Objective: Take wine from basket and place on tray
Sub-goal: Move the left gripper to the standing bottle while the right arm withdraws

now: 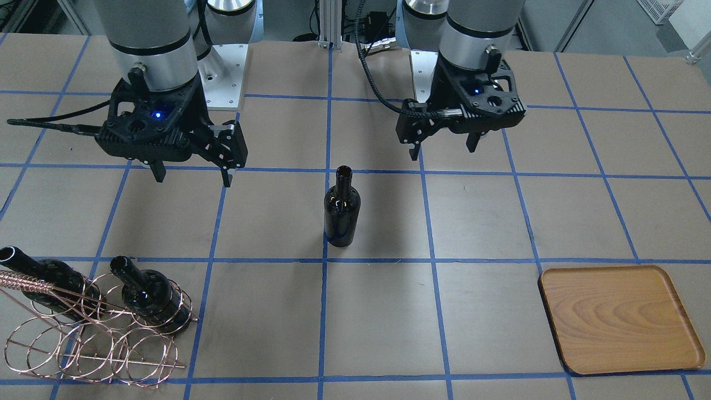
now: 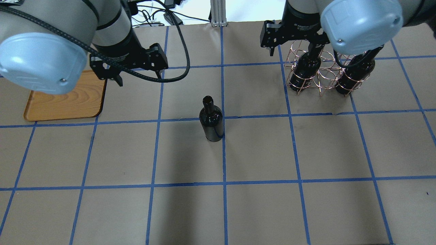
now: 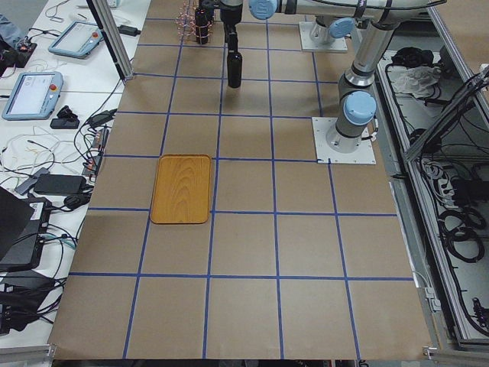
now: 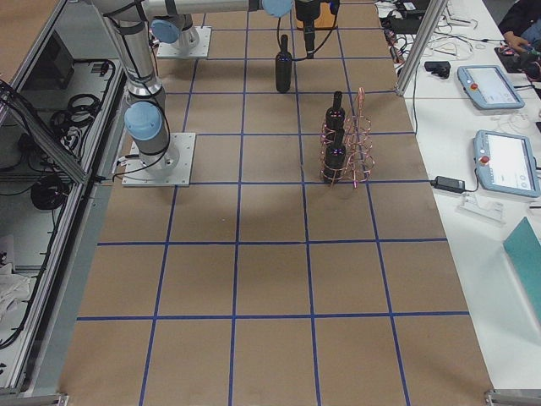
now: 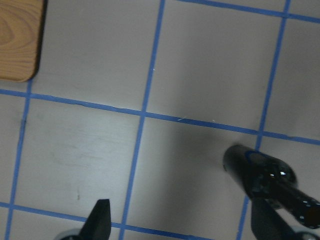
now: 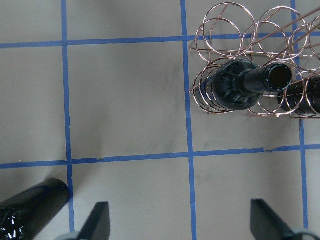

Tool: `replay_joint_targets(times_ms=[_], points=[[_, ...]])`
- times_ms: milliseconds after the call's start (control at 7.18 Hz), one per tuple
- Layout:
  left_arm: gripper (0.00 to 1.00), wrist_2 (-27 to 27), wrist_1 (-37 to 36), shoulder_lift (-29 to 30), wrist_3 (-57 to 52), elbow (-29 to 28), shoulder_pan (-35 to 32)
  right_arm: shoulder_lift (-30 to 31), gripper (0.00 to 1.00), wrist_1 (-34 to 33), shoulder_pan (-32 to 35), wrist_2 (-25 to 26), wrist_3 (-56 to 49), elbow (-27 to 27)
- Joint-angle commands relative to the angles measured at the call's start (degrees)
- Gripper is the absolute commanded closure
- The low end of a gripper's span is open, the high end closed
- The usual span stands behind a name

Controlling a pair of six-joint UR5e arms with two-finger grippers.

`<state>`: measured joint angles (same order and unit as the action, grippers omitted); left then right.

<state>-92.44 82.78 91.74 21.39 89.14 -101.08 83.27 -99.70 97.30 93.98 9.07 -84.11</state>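
One wine bottle [image 1: 341,208] stands upright on the table at the centre, also in the overhead view [image 2: 212,119]. Two more bottles [image 1: 150,294] [image 1: 50,275] sit in the copper wire basket [image 1: 28,280] on my right side. The wooden tray [image 1: 619,319] lies bare on my left side. My left gripper [image 1: 442,151] is open and empty, hovering between the tray and the standing bottle; its wrist view shows that bottle [image 5: 265,180] beside its right finger. My right gripper [image 1: 193,179] is open and empty, hovering between the basket and the standing bottle.
Brown paper with a blue tape grid covers the table. In the right wrist view the basket [image 6: 220,30] with a bottle [image 6: 240,90] is at the upper right and the standing bottle [image 6: 30,210] at the lower left. The tray corner [image 5: 17,40] shows in the left wrist view.
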Motion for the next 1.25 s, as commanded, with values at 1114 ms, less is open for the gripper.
replay_joint_targets(times_ms=[1114], points=[[0.00,3.93,-8.60,11.26,16.13,2.97,-9.58,1.29,0.00,6.10,-3.78,-1.78,-6.88,-0.88]])
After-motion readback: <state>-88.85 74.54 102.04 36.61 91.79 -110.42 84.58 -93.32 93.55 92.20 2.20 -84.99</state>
